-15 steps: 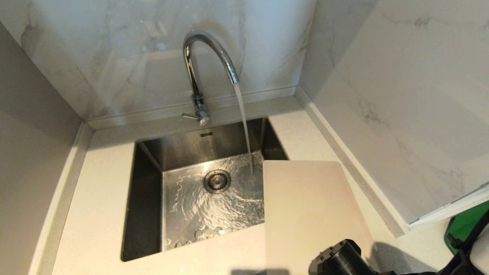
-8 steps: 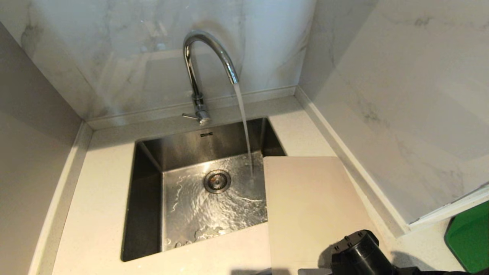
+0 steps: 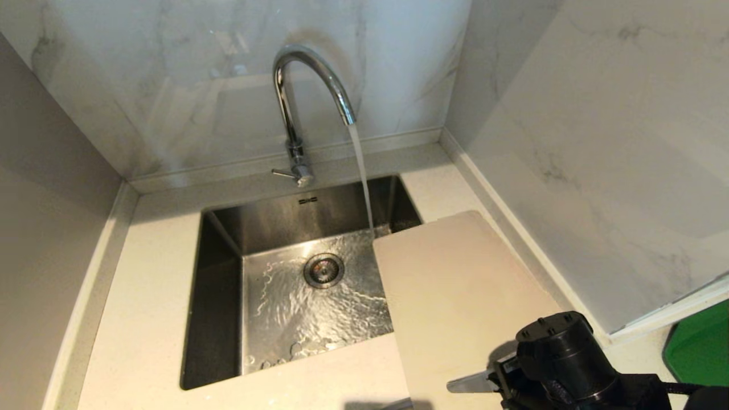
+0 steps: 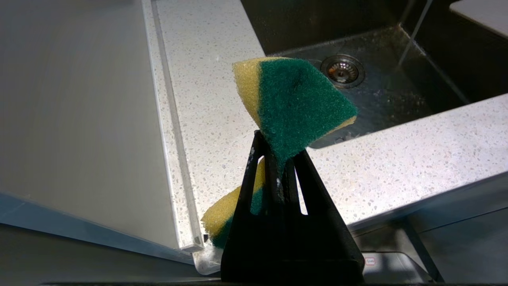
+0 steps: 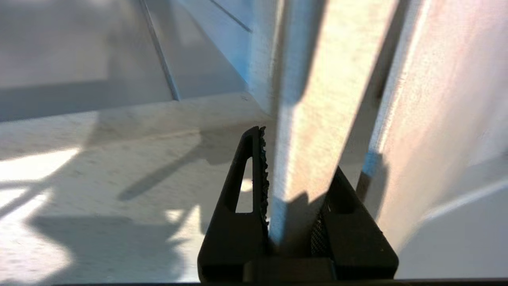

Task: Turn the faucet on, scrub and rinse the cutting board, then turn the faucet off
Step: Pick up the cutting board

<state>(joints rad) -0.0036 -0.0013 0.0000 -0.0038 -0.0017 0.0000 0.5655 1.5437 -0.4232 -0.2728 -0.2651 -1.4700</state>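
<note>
surface: speckled pale countertop (image 3: pixel 148 319) | inset: steel sink (image 3: pixel 219 296) | on it: nothing visible

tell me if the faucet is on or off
On: a stream of water falls from the faucet spout into the sink, whose floor ripples.

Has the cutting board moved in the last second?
Yes. The cutting board has swung left, its far corner now reaching the faucet's water stream over the sink.
</note>
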